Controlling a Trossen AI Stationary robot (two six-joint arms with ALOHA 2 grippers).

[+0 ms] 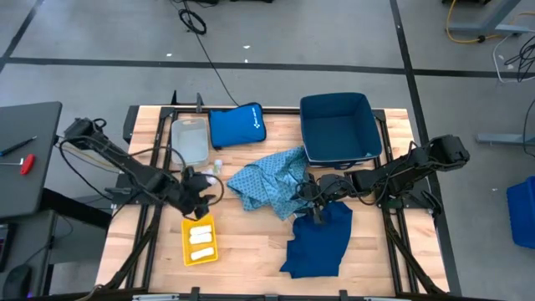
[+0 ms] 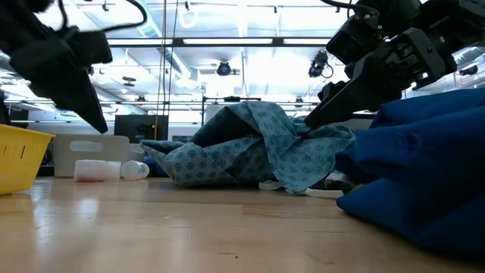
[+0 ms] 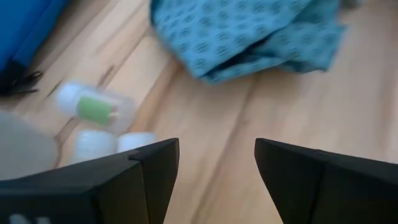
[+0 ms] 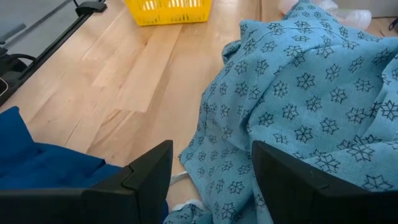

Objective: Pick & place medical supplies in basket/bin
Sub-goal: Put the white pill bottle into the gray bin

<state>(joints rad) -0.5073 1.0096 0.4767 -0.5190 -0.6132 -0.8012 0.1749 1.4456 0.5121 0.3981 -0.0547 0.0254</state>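
Note:
The light-blue patterned garment (image 1: pixel 269 180) lies crumpled mid-table, also seen in the low view (image 2: pixel 250 152) and the right wrist view (image 4: pixel 298 87). The navy garment (image 1: pixel 318 242) lies in a heap on the near side of it. A few small vials and white caps (image 3: pixel 93 107) rest on the wood next to a clear tub (image 1: pixel 190 140). White rolls (image 1: pixel 201 238) lie in a yellow basket (image 1: pixel 199 242). My left gripper (image 3: pixel 217 168) is open, hovering between the basket and the vials. My right gripper (image 4: pixel 211 168) is open, just above the patterned garment's edge beside the navy garment (image 4: pixel 37 162).
A navy bin (image 1: pixel 338 125) stands at the far right of the table, a royal-blue padded pouch (image 1: pixel 236 125) to its left at the far edge. Bare wood lies along the near edge left of the navy garment. Black frame rails run along both table sides.

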